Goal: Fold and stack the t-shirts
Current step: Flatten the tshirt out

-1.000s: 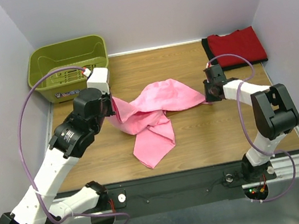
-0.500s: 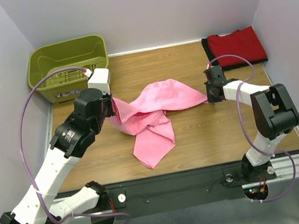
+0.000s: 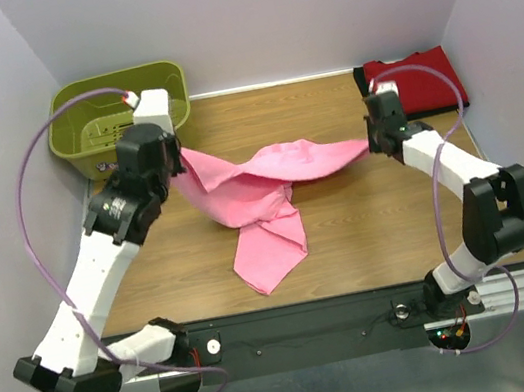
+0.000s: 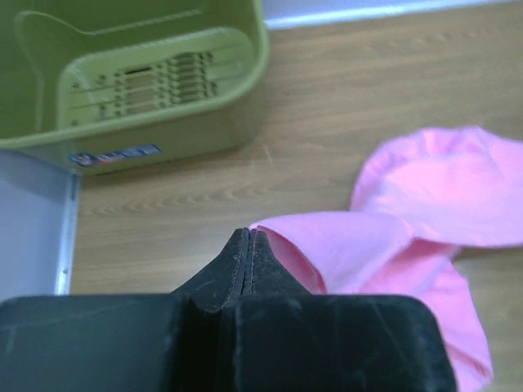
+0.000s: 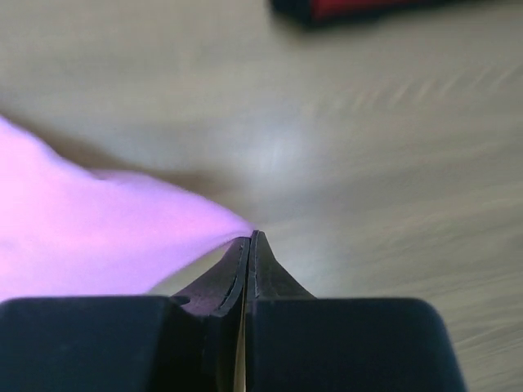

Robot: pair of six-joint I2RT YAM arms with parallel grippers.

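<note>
The bright pink t-shirt hangs stretched between my two grippers above the wooden table, its lower part trailing down to the table near the front. My left gripper is shut on its left edge, beside the basket. My right gripper is shut on its right tip. The red t-shirt lies folded at the back right corner, on a black one of which only an edge shows. The red shirt's edge shows blurred in the right wrist view.
An olive-green plastic basket stands at the back left corner, close behind my left gripper; it also shows in the left wrist view. White walls close in the table on the left, back and right.
Both grippers have moved up and toward the back with the pink shirt, the left toward the basket, the right toward the red shirt. The cloth is now pulled out wider between them.
</note>
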